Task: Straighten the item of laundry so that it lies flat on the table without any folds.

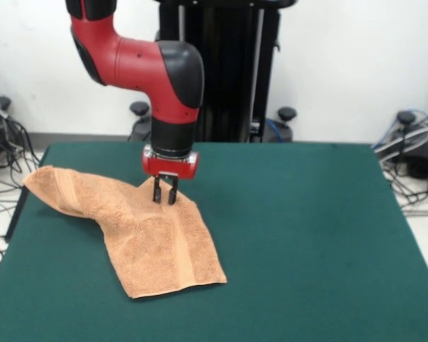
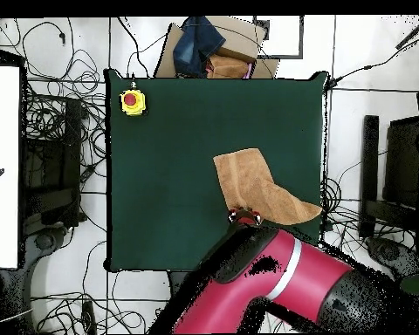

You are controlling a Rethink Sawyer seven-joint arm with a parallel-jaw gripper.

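Towel first: the peach-orange terry cloth sits on the green table, bunched toward one side instead of spread flat. In the front view one part runs out to a corner hanging at the table's edge, and the other part fans toward the camera with a woven band stripe running down it. Between them the cloth bends and creases, so it forms an angled, boot-like shape, not a rectangle. The overhead view agrees: the towel lies near one long edge, well apart from the yellow box with the red button at the opposite corner.

My gripper is down at that bend, right at the towel's far edge, fingers pointing straight at the cloth. Both dark fingers are visible with only a slim gap between them, and the towel seems to peak up slightly where they meet it, so I judge I am pinching a bit of the hem. I can't be fully sure fabric is actually caught.

Why here? This looks like the point where the fold gathers, so pulling it outward should open the crease. The flattening is far from done, I'd say. The risk: dragging the whole towel rather than unfolding it, or tugging the overhanging corner off the table.
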